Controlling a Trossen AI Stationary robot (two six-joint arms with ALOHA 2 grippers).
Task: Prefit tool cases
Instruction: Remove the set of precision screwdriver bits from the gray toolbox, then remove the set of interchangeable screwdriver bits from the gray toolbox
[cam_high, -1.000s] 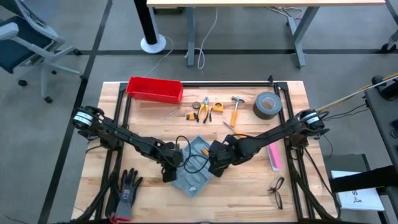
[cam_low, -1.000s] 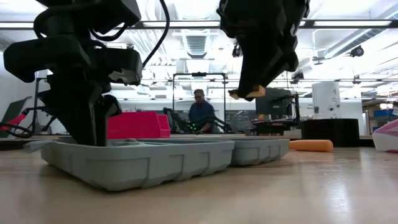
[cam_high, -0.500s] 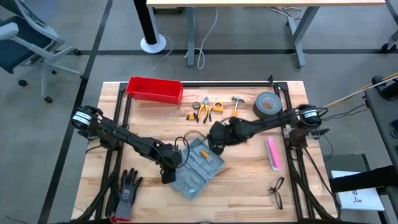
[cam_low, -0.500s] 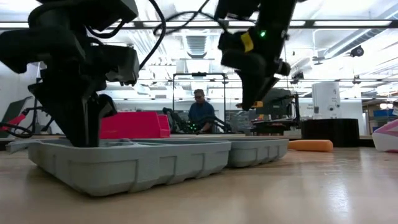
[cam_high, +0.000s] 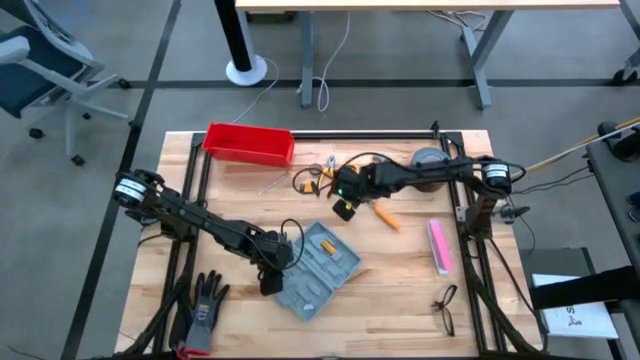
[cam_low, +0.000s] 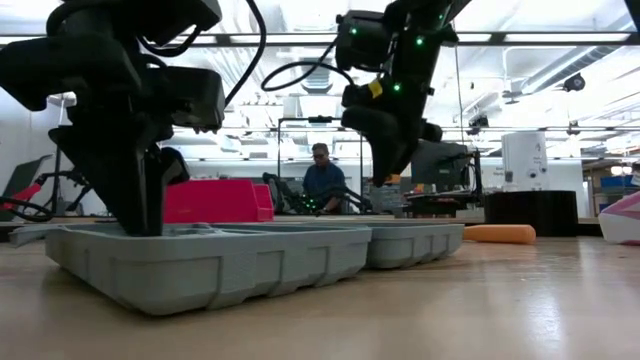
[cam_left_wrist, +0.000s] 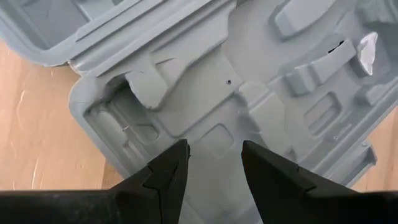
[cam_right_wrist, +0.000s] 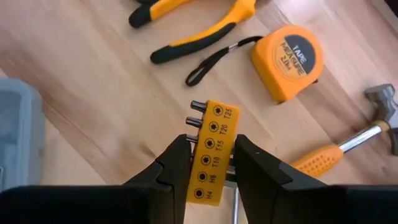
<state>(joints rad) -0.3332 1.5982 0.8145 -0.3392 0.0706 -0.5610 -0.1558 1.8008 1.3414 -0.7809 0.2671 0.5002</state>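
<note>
Tool case (cam_high: 318, 265) lies open mid-table, long axis diagonal. Left claw (cam_left_wrist: 214, 155) is spread, planted down in its grey tray. Right claw (cam_right_wrist: 211, 163) pinches the yellow bit holder (cam_right_wrist: 211, 152), well off toward the pliers (cam_right_wrist: 186, 25) and tape measure (cam_right_wrist: 287, 59). Only the right wrist view shows that grip; the high view shows the gap.

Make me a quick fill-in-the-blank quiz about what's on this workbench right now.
The grey tool case lies ____, both halves flat on the table.
The right tool is at a ____ bit holder.
The left tool is over the case, and the bin beyond it is ____.
Missing words: open, yellow, red.
</note>
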